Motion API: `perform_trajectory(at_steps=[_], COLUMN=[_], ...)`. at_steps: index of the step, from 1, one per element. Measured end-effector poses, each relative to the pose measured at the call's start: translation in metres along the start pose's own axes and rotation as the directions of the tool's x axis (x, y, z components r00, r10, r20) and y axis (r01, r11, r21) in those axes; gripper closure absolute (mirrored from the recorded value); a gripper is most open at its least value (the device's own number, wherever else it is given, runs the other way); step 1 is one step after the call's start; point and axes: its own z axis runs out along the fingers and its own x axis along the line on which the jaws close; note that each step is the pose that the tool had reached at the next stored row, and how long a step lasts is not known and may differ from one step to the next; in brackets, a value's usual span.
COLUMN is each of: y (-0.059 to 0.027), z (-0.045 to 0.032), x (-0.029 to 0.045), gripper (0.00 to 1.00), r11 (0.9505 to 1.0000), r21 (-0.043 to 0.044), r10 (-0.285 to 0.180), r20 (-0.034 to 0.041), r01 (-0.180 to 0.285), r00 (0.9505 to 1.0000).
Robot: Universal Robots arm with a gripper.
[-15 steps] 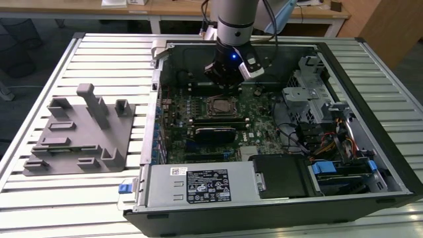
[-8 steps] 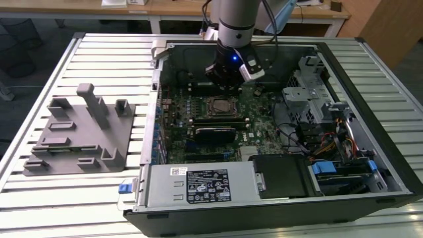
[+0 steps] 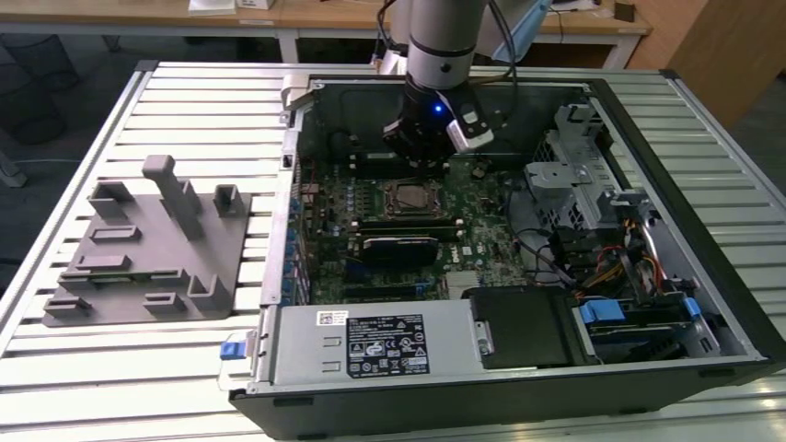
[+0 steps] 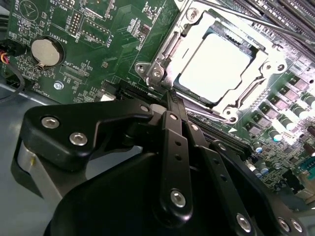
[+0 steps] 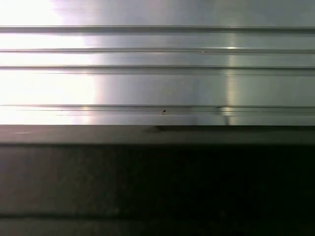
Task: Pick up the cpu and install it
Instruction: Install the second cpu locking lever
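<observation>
A: A slatted aluminium table [image 3: 160, 368] carries an open desktop computer case [image 3: 724, 304], and desks stand behind it. Where is the arm's business end?

B: Inside the case, above the motherboard [image 3: 485, 235]. The gripper [image 3: 415, 147] hangs just beyond the socket [image 3: 411, 197] on the exterior view's far side. In the second wrist view its black linkage comes together to a narrow tip [image 4: 170, 96], so I judge the jaws to be drawn together with nothing between them.

A: And the cpu?

B: The cpu [image 4: 214, 69] lies in the socket, its pale metal top showing through the retention frame [image 4: 162, 51] in the second wrist view. The frame appears to lie down around it. The tip sits just beside the frame's near corner; I cannot tell whether it touches.

A: So how far along is the task?

B: By my reading the chip is already seated and the work is at the latching stage. To do that well, any push on the frame or lever should stay clear of the chip's top and of the small capacitors [image 4: 275, 123] beside the socket.

A: Anything else around?

B: A grey fixture plate [image 3: 142, 253] on the table at the exterior view's left, close beside the case, and a coin cell battery [image 4: 44, 51] on the board.
</observation>
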Motion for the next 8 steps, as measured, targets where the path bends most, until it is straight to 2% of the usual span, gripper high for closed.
perform_trajectory(at_steps=[8], y=[0.0000], z=[0.0018], x=[-0.0005], gripper=[0.89], r11=[1.0000], r21=[-0.0004], r10=[0.000], r20=[-0.0007], r01=[0.000], r00=[1.0000])
